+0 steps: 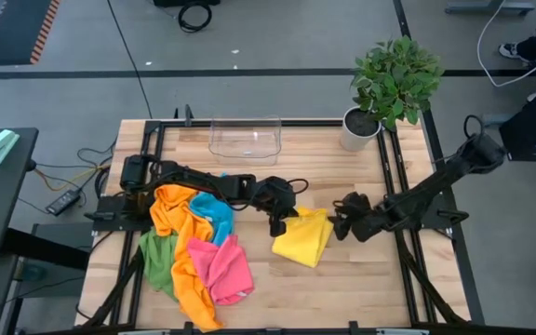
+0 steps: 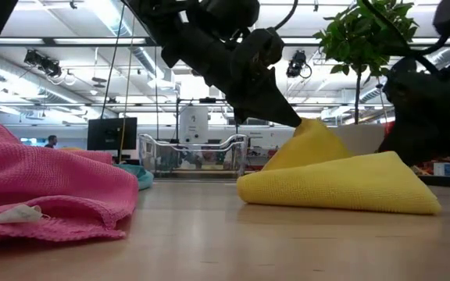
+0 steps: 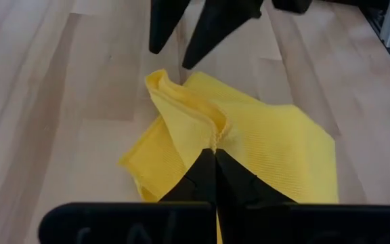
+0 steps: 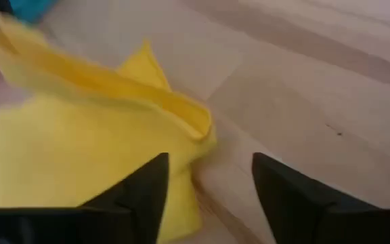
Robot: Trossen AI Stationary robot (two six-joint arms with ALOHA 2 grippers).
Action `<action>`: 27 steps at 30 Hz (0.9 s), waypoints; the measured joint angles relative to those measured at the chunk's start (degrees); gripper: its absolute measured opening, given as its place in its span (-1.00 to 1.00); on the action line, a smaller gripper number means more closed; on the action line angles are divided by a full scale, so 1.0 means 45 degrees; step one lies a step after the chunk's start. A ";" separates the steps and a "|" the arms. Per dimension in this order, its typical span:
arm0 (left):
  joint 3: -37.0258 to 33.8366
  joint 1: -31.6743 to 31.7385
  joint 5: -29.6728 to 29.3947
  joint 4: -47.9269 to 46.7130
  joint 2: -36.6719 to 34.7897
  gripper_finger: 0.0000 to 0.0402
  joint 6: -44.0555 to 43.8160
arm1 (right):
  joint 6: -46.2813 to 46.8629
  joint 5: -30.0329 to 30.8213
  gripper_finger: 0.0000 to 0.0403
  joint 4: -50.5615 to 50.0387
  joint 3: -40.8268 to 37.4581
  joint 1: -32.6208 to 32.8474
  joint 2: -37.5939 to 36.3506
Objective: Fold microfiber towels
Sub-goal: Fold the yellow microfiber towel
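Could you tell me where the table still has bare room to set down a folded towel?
Bare wood lies between the yellow towel and the table's near edge, and between the clear tray and potted plant. The towel pile crowds the left side.

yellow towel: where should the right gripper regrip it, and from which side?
Probably the raised folded edge of the yellow towel, entered from the bare table on the right. That doubled lip stands clear before the open right gripper; the left gripper pinches the opposite side.

Folded yellow towel [image 1: 305, 237] mid-table, one corner lifted, orange, blue, pink, green towels [image 1: 194, 251] heaped beside.
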 joint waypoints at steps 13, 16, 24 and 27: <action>0.0000 0.0000 -0.0015 -0.0056 0.0000 -0.99 -0.0378 | -0.4547 -0.2016 0.28 0.2820 -0.0452 -0.2205 0.0883; 0.0000 -0.0005 -0.0015 -0.0117 0.0000 -0.98 -0.0435 | -0.4755 -0.2477 0.26 0.2882 -0.0502 -0.2570 0.0886; 0.0000 0.0000 -0.0102 -0.0117 0.0000 -0.98 -0.0435 | -0.5599 -0.2851 -0.36 0.3300 -0.0529 -0.2574 0.0886; 0.0000 0.0010 -0.0124 -0.0117 0.0000 -0.99 -0.0435 | -0.5908 -0.2802 -0.66 0.3428 -0.0529 -0.2574 0.0886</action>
